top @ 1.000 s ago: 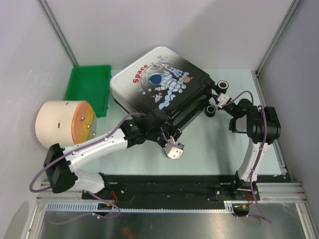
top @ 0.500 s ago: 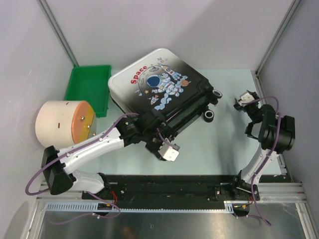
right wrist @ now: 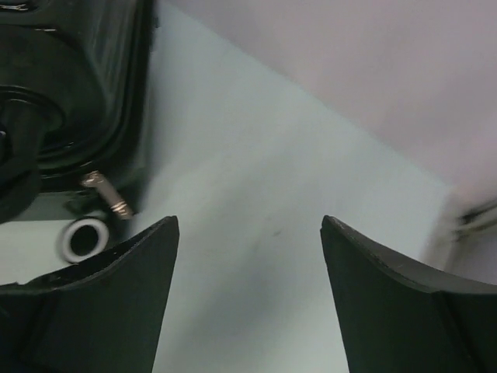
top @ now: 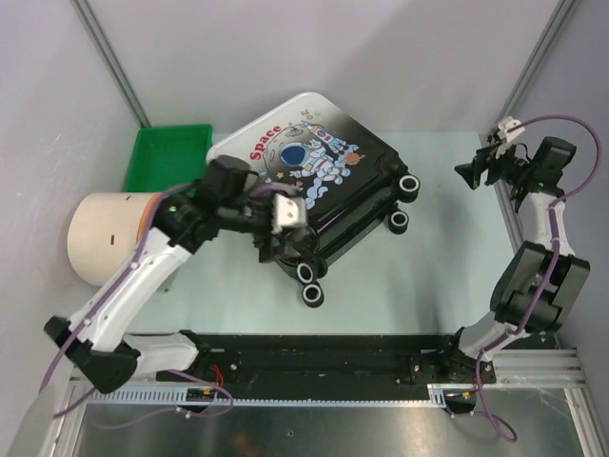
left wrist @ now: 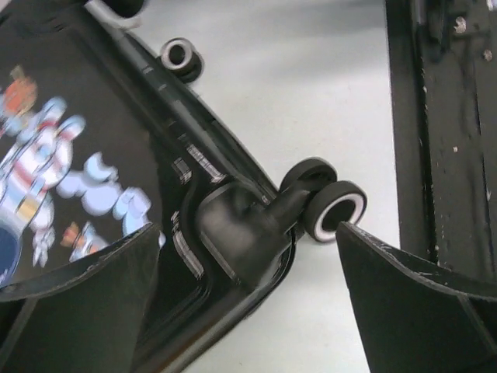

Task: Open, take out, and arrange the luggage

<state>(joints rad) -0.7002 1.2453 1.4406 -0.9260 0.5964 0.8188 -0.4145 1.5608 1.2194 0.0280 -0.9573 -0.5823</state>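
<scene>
Since prev. frame both arms have pulled off the case: the left gripper (top: 278, 246) has come up from the low front corner and now hangs over the near-left edge, while the right gripper (top: 473, 172) has swung away to the far-right corner, well apart from the wheels. The luggage (top: 319, 176) has turned a bit. It lies flat, print up, lid shut, at mid-back of the table (top: 438, 276), just beside the green tray (top: 171, 164). L fingers are spread wide w/ nothing between, over the corner wheel (left wrist: 334, 211). R fingers are spread too, holding nothing. Risk: nothing braces the case now, so a push on the wheel housing rather than the seam would prob. slide or spin it toward the tray, w/ the lid not opened.
</scene>
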